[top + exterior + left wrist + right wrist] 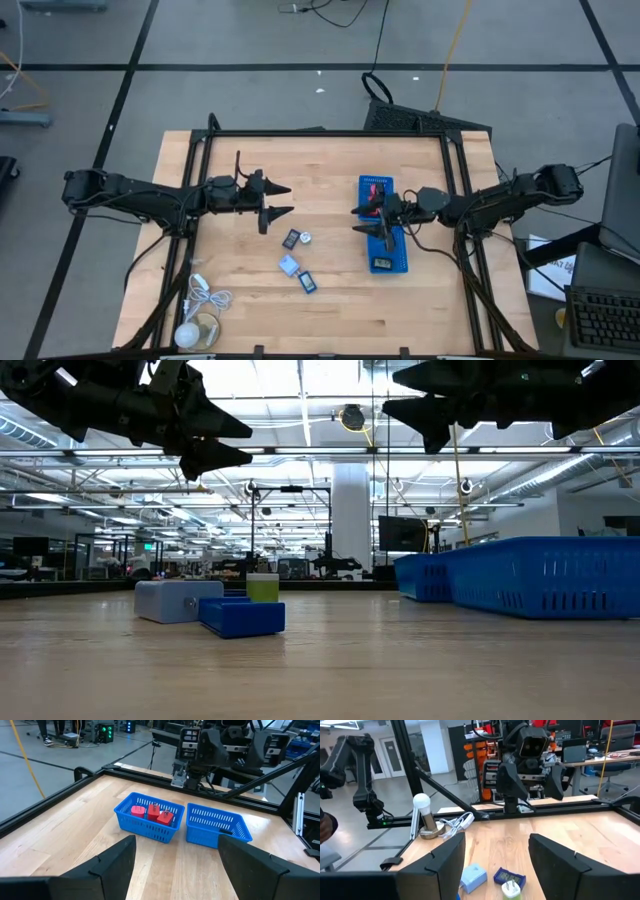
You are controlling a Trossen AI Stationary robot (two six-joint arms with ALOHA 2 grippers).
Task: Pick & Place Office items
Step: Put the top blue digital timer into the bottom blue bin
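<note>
Four small office items lie loose on the wooden table: a black piece [291,239], a small white-and-green piece [306,238], a pale grey-blue block [289,265] [178,600] [474,877] and a blue block [307,282] [241,616] [510,877]. Red pieces [375,187] [152,813] sit in the far blue tray, and a dark piece [383,263] in the near tray. My left gripper [290,199] [176,842] hangs open above the table's middle, pointing at the trays. My right gripper [354,220] [496,840] hangs open over the trays' left edge, pointing at the loose items.
Two blue trays [398,250] [217,822] [530,575] stand end to end right of centre. A coiled white cable [205,298] [455,825] and a round white object [188,335] [421,800] lie at the near left corner. A black frame [330,133] borders the table.
</note>
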